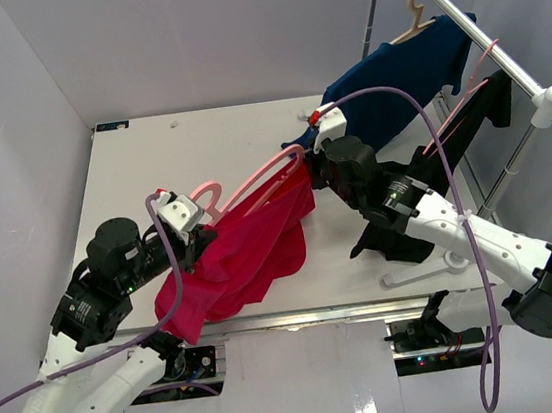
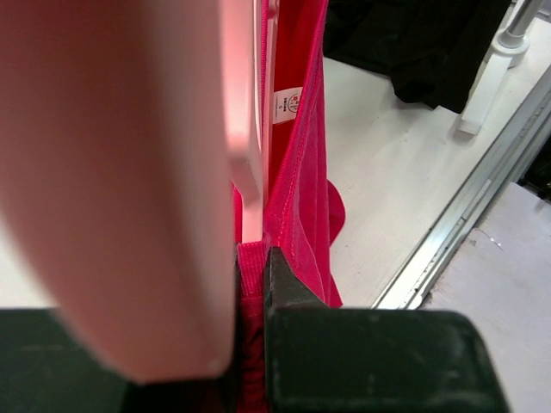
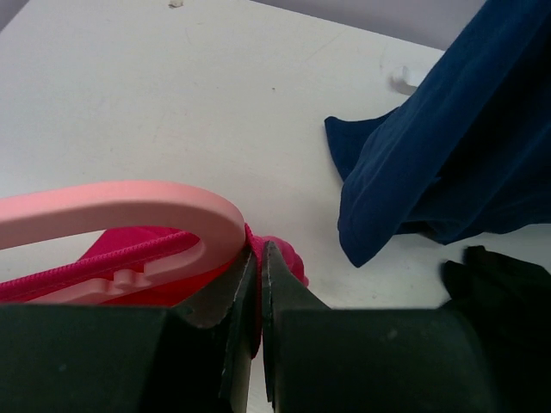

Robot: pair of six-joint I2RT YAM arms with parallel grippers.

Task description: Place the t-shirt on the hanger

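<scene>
The crimson t-shirt hangs in the air between my two grippers, with the pale-pink hanger running through its top edge and its hook at the left. My left gripper is shut on the shirt's ribbed collar, with the hanger's bar beside it and the white label above. My right gripper is shut on a fold of the shirt right at the hanger's curved end.
A navy blue shirt on a beige hanger hangs from the white rail at the back right. A black garment hangs beside it. The rack's white foot lies near the table's front edge.
</scene>
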